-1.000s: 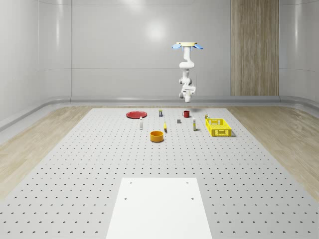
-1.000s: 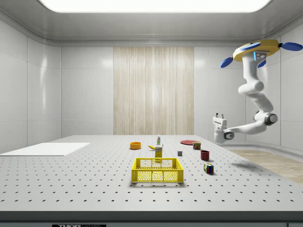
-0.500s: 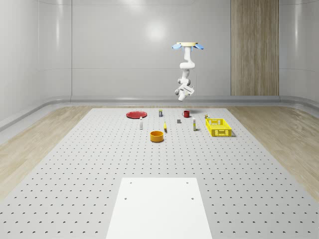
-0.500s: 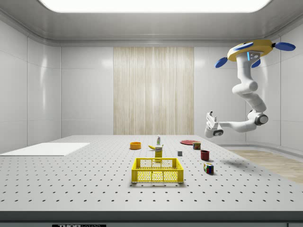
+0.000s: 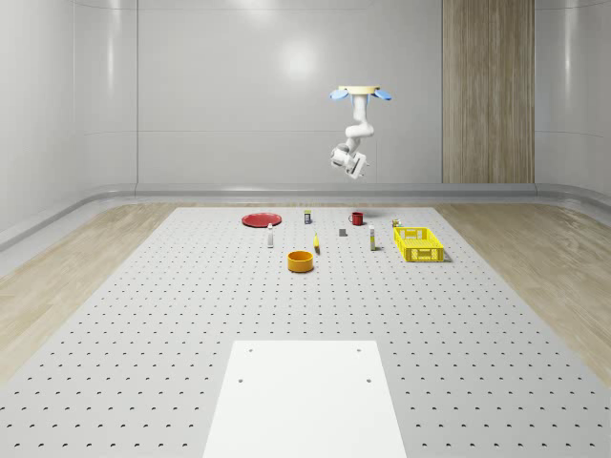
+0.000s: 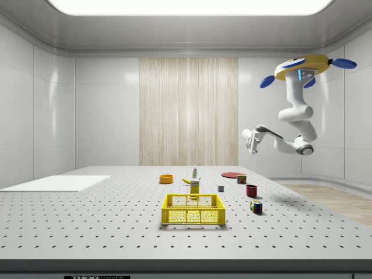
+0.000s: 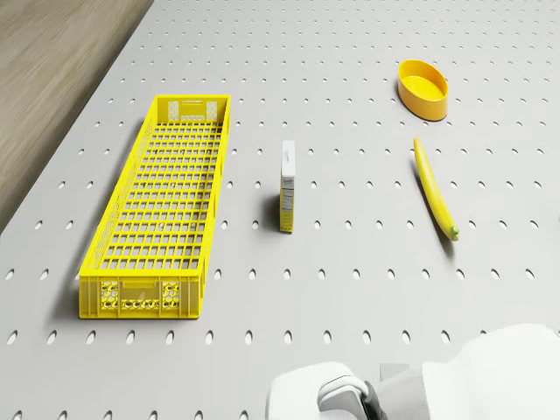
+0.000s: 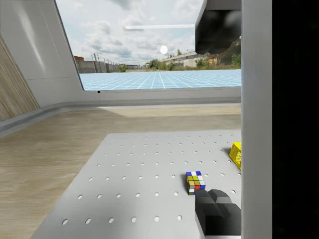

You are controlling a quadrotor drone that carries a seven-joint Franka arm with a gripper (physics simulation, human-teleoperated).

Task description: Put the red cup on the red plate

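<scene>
The fingers [image 8: 218, 215] gape apart and empty, the gripper [image 6: 248, 141] high above the red cup [image 6: 251, 190] beneath the hovering drone [image 6: 305, 67]: this looks like the approach, and next it must descend to grasp the cup, which stands well apart from the red plate [image 5: 260, 220].

Bright overhead light, soft shadows, wall glare.

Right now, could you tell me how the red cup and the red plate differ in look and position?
The red cup is small and upright; the red plate is wide and flat. The red cup sits toward the whole-scene view's right, the red plate further left, apart. Both are red, resting on the table.
</scene>
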